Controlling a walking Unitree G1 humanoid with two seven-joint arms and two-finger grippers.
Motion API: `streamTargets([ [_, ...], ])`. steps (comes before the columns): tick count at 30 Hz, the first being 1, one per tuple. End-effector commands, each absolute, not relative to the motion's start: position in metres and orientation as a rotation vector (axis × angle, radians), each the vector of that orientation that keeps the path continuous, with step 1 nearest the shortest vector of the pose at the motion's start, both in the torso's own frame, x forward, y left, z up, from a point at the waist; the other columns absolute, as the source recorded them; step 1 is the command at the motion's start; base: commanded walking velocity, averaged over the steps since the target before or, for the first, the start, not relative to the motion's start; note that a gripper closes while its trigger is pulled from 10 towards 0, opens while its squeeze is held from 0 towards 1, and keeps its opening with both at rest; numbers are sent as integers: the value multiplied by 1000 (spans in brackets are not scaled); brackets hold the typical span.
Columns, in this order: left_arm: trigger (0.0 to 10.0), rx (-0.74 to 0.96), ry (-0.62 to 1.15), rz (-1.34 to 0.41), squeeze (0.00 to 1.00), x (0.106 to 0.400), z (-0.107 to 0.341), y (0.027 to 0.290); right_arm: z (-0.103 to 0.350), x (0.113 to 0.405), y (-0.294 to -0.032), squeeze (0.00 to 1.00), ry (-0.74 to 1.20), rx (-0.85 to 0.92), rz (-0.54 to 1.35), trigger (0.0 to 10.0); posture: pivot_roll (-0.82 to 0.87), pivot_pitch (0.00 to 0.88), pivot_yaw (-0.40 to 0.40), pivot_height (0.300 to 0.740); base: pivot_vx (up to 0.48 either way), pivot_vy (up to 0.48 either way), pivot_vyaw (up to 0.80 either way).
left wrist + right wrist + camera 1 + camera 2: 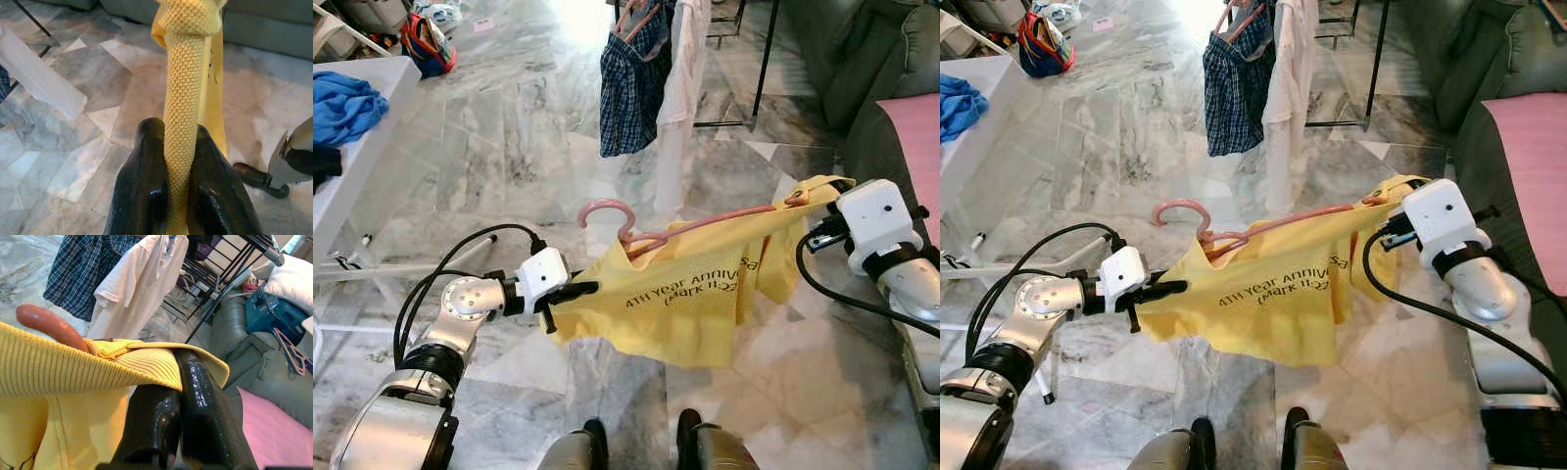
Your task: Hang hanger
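1. The pink plastic hanger [651,230] sits inside my yellow mesh shirt with black print [685,299], hook poking out of the collar, held in the air above the grey marble floor [499,147].
2. My left fingers [146,166] are clenched on one shirt edge.
3. My right fingers [195,396] pinch the opposite edge by the hanger's end.
4. Ahead, a dark plaid shirt [628,83] and a white garment [683,69] hang on a black rack [1371,64].

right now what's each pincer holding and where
Left pincer: yellow shirt, by a bunched edge. Right pincer: the shirt's opposite edge, near the pink hanger.
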State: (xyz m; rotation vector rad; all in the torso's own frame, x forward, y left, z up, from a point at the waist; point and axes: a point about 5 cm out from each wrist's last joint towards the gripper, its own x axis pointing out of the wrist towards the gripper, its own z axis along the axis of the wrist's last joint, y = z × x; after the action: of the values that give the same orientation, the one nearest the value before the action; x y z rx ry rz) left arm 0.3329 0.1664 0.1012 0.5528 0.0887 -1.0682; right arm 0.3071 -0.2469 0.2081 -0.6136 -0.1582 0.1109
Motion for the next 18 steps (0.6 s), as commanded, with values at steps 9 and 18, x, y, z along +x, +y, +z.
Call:
streamTargets([
  [9, 0, 644, 230, -1120, 0, 322, 80, 174, 244, 310, -237, 0, -273, -569, 117, 0, -82, 271, 120, 740, 0, 0, 0],
  [18, 0, 708, 274, -1126, 0, 321, 72, 170, 255, 313, -215, 0, -318, -508, 214, 0, -81, 267, 117, 740, 0, 0, 0],
])
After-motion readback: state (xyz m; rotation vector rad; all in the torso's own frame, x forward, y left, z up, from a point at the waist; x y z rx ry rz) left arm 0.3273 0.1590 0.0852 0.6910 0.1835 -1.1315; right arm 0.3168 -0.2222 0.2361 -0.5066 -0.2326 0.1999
